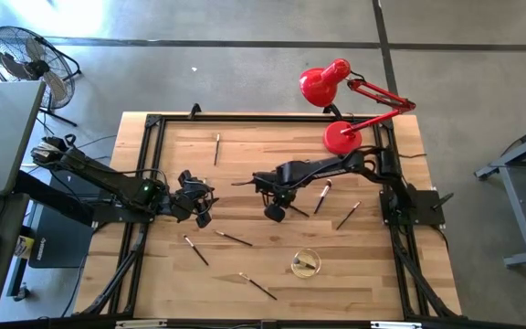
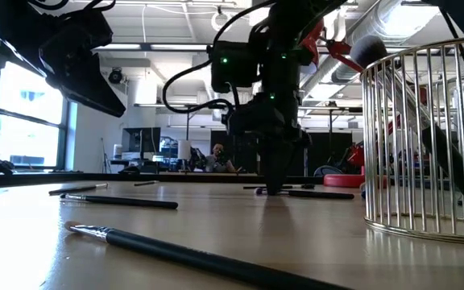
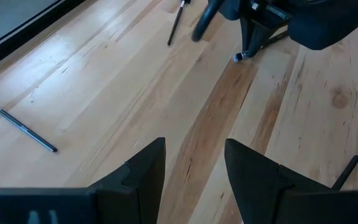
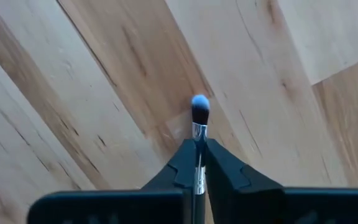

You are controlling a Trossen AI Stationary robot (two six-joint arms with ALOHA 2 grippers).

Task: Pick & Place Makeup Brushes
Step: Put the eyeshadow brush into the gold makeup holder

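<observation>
Several thin makeup brushes lie scattered flat on the wooden table (image 1: 272, 146), among them one near the far edge (image 1: 216, 149), two near the middle (image 1: 234, 238) (image 1: 195, 249) and one toward the near edge (image 1: 258, 286). My right gripper (image 1: 277, 208) stands at the table's middle, shut on a dark brush with a silvery ferrule (image 4: 198, 132) and a dark, pale-ended bristle tip (image 4: 200, 107). My left gripper (image 3: 194, 163) hovers open above bare wood to the left of it (image 1: 199, 203), touching nothing. My right gripper pinches the brush between its two fingers (image 4: 182, 168) at the ferrule (image 4: 198, 140), just behind the bristle head. The fingers come from above, pointing down, and lie across the brush. The handle (image 2: 316, 194) runs level along the tabletop. It is not lifted clear.
A round wire cup (image 1: 306, 263) holding one brush stands near the table's near edge, large in the low view (image 2: 425, 137). Two more brushes (image 1: 322, 196) (image 1: 349, 215) lie right of my right gripper. A red desk lamp (image 1: 341, 137) stands at the far right corner. A black frame rims the table.
</observation>
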